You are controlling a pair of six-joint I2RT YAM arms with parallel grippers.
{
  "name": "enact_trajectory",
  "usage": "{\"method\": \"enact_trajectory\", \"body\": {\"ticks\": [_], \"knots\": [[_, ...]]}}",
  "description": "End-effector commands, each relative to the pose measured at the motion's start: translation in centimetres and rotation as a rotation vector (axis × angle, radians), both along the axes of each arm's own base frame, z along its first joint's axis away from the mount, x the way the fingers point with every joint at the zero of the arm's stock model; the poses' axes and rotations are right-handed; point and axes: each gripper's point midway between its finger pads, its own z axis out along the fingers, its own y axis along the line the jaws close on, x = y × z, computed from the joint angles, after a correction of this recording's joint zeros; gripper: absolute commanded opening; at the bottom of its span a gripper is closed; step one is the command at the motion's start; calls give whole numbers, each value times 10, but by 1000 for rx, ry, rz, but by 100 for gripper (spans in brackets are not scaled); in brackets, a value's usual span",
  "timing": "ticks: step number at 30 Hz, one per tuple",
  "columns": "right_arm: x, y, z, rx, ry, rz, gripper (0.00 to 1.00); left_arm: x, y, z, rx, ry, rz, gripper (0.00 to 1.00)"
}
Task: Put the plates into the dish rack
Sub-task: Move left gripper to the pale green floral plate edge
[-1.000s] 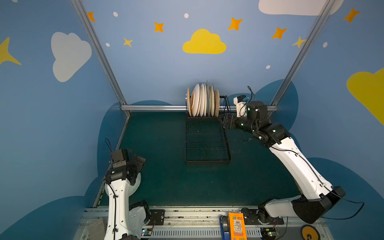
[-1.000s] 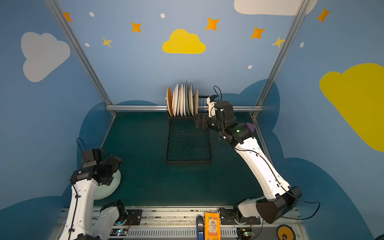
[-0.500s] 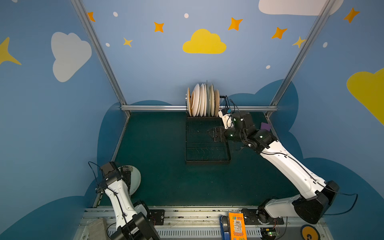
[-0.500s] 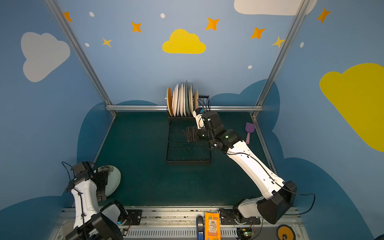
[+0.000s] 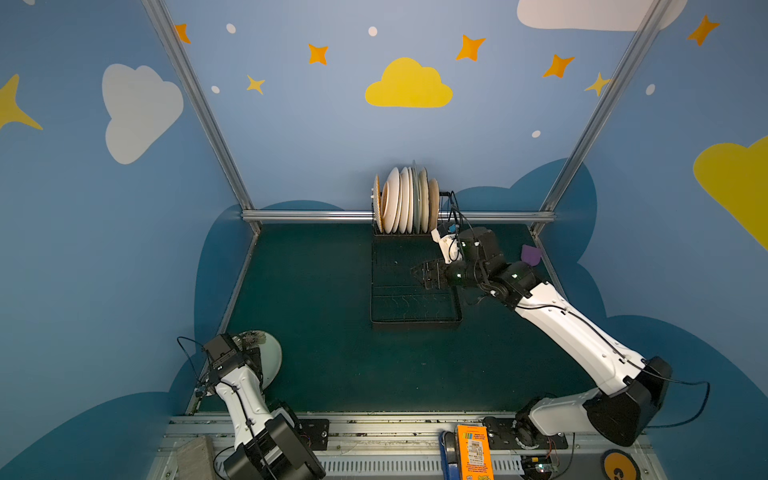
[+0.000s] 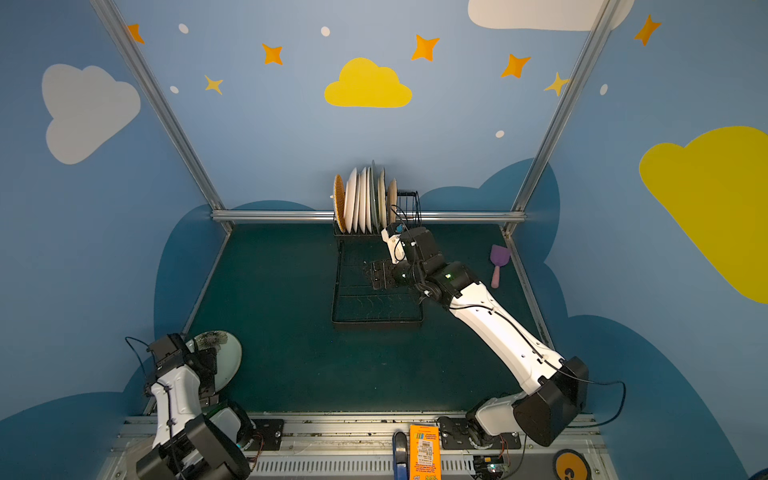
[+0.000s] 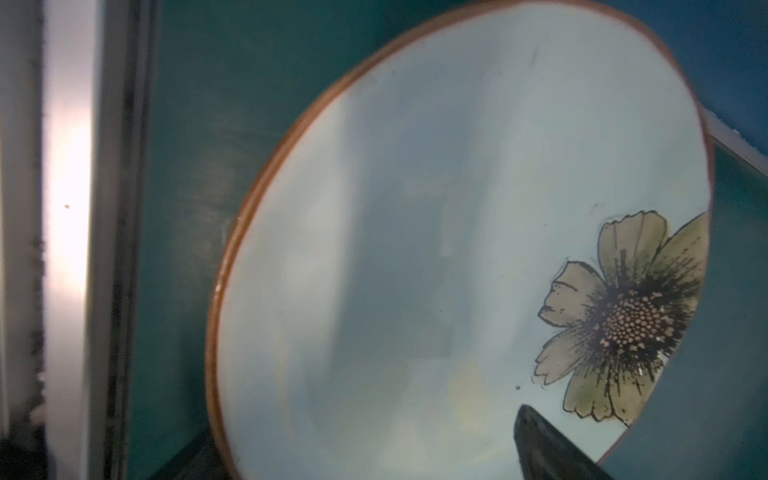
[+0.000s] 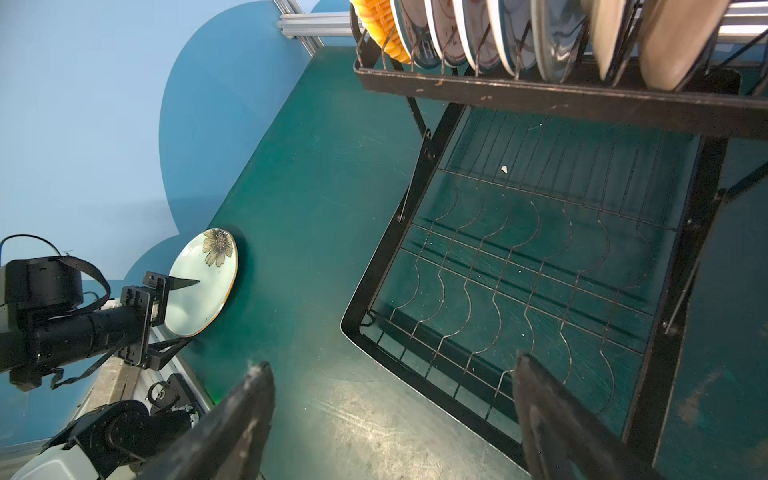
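A pale mint plate (image 5: 272, 357) (image 6: 227, 358) with a black-outlined flower and a brown rim lies at the front left of the green table. My left gripper (image 5: 253, 358) (image 6: 208, 362) (image 7: 374, 457) (image 8: 178, 316) is open at the plate's (image 7: 415, 249) (image 8: 203, 286) near rim, one finger over its face and one outside the rim. The black wire dish rack (image 5: 415, 321) (image 6: 376, 325) (image 8: 540, 95) stands at the back centre. Several plates (image 5: 405, 203) (image 6: 365, 199) (image 8: 478, 33) stand upright in its raised section. My right gripper (image 5: 419, 274) (image 6: 372, 274) (image 8: 392, 363) hangs open and empty over the rack's flat tray.
A purple scoop (image 6: 498, 259) (image 5: 531, 254) lies at the table's right edge. Aluminium rails run along the back (image 5: 311, 216) and close beside the plate on the left (image 7: 66, 208). An orange box (image 5: 473, 455) stands at the front edge.
My left arm has dropped lower and brought its open fingers to the flower plate's rim. My right gripper has drawn back from the rack's upper right end to over the flat tray.
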Motion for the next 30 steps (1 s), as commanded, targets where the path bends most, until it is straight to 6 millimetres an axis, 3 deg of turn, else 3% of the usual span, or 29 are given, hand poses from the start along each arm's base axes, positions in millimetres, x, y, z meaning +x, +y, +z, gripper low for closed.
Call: {"method": "enact_trajectory", "body": {"ticks": [1, 8, 13, 20, 30], "knots": [[-1, 3, -3, 5, 4, 12, 88, 9, 8, -1, 24, -47, 17, 100], [0, 0, -8, 12, 17, 3, 88, 12, 5, -9, 2, -78, 47, 97], [-1, -2, -10, 13, 26, 2, 88, 13, 2, -17, -27, -85, 61, 88], [-6, -2, -18, 22, 44, 12, 89, 34, -3, -23, -40, -187, -16, 74], [-19, 8, -45, 51, 117, 75, 89, 60, -5, -23, -76, -265, -111, 59]]}}
